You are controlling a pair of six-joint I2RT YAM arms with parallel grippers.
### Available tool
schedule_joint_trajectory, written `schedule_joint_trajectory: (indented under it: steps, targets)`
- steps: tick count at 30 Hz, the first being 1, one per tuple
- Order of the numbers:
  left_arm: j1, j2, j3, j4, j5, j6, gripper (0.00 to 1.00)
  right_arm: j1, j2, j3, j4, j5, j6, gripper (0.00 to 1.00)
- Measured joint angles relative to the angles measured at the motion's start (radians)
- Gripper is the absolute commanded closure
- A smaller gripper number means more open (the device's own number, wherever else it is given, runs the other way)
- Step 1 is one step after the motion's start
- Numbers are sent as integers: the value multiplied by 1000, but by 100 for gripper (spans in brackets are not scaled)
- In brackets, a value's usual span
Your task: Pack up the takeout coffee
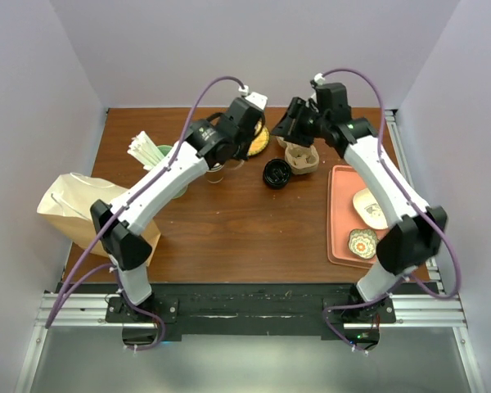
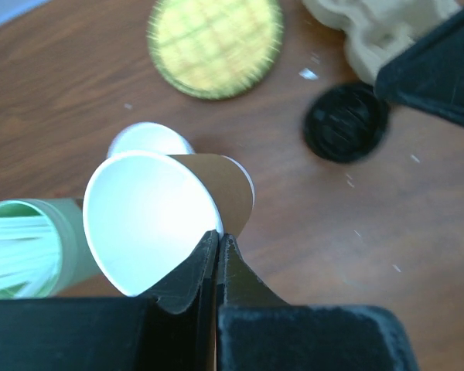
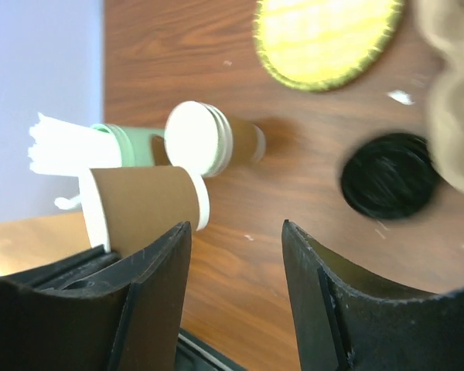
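Takeout coffee cup [image 2: 151, 220] rim pinched between left jaws, cup apparently tilted.

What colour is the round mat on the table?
The mat is yellow, faintly checked, with a darker edge; clearest in the left wrist view.

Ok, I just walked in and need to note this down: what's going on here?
The left hand is shut on the rim of a lidless brown paper cup, holding it next to the green cup of sticks. The right hand is open and empty over the table. A loose black lid lies by the pulp cup carrier. The cup is not in the paper bag yet.
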Motion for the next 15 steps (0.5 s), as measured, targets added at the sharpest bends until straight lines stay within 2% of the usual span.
schedule_joint_trajectory:
  steps: [6,11,15]
  targets:
    - [-134,-79,-207,0,62,-18,100,11,-238,-229,-87,131,-46,45]
    - [-161,-82,-388,31,97,-29,100,11,-356,-357,-149,196,-43,45]
    - [-161,-85,-495,79,112,-34,100,11,-420,-382,-168,213,-37,45]
